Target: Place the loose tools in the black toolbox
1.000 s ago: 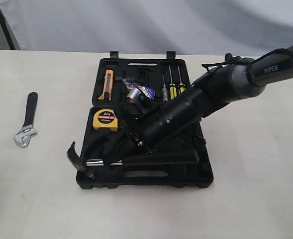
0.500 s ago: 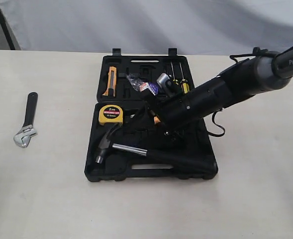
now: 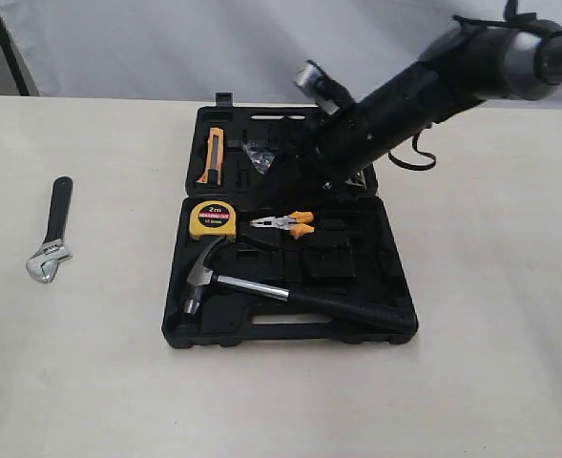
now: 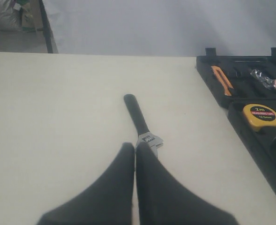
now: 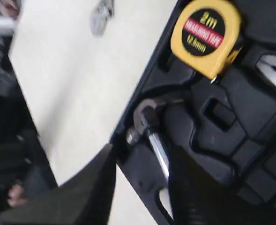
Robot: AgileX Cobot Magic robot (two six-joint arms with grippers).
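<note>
The black toolbox (image 3: 395, 336) lies open on the table. A steel claw hammer (image 3: 261, 286) rests across its near half, head to the left. The tape roll (image 3: 259, 156) with clear film sits in the far half. The adjustable wrench (image 3: 50, 239) lies loose on the table, far left of the box. My right gripper (image 5: 142, 150) is open and empty, raised above the box with the hammer head (image 5: 145, 117) below it. My left gripper (image 4: 135, 146) is shut on nothing, high above the table and well away from the wrench. The exterior view does not show the left arm.
A yellow tape measure (image 3: 212, 219) and orange-handled pliers (image 3: 285, 224) lie in the near half, above the hammer. An orange utility knife (image 3: 209, 156) sits in the far half. The right arm (image 3: 405, 91) slants over the far half's right side.
My right gripper let go of the hammer, which now lies in the box's near half. The right arm has lifted and drawn back toward the far right, uncovering the pliers.
</note>
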